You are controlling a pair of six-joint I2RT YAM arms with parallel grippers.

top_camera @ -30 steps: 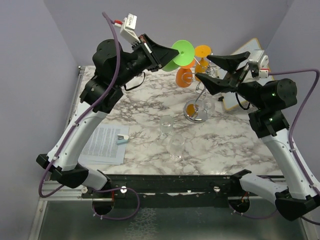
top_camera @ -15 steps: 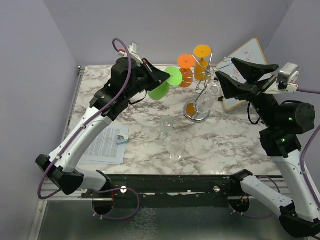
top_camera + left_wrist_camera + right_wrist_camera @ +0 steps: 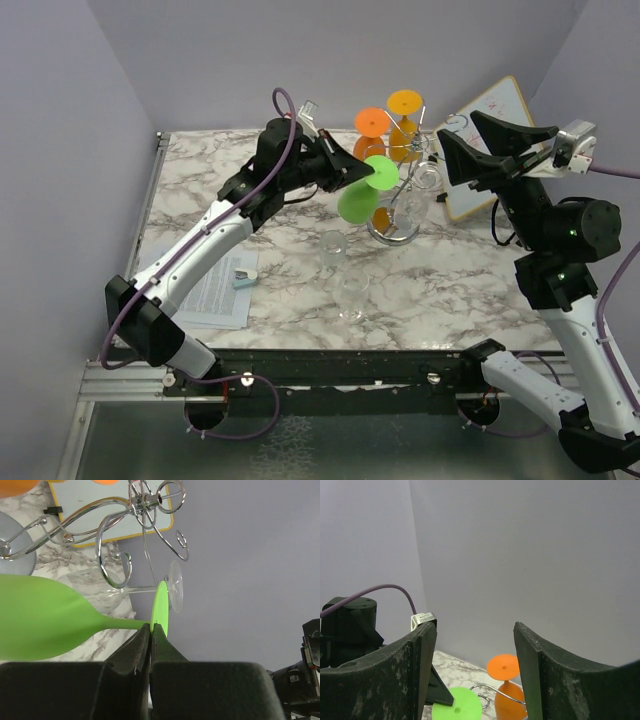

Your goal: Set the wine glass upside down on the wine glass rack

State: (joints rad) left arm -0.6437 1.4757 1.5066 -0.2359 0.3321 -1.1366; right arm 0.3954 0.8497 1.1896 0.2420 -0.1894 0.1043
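Above the desk (image 3: pixel 470 285), top view: the green wine glass (image 3: pixel 357 203) is carried in the air by the left hand (image 3: pixel 364 178), tilted, just beside the wine glass rack (image 3: pixel 404 192); it is not yet borne by any curl.
Right hand, top view: the right hand (image 3: pixel 465 152) is held released beside the rack's top, and nothing is grasped.
Left wrist view, grip: the fingers (image 3: pixel 132 655) are clenched on the thin stem, right under the foot.
Left wrist view, rack: a clear glass (image 3: pixel 175 586) is hung from one curl, its foot very close to the green foot; contact cannot be told.
Right wrist view: both fingers are seen spread, with the green foot and an orange glass (image 3: pixel 504 666) below.
Handling: the glass is judged light, stiff and smooth; whether it is plastic or glass cannot be told.
Hold: the stem near the foot is judged the right place, since the foot must be slid over a curl; the stem is the weak point.
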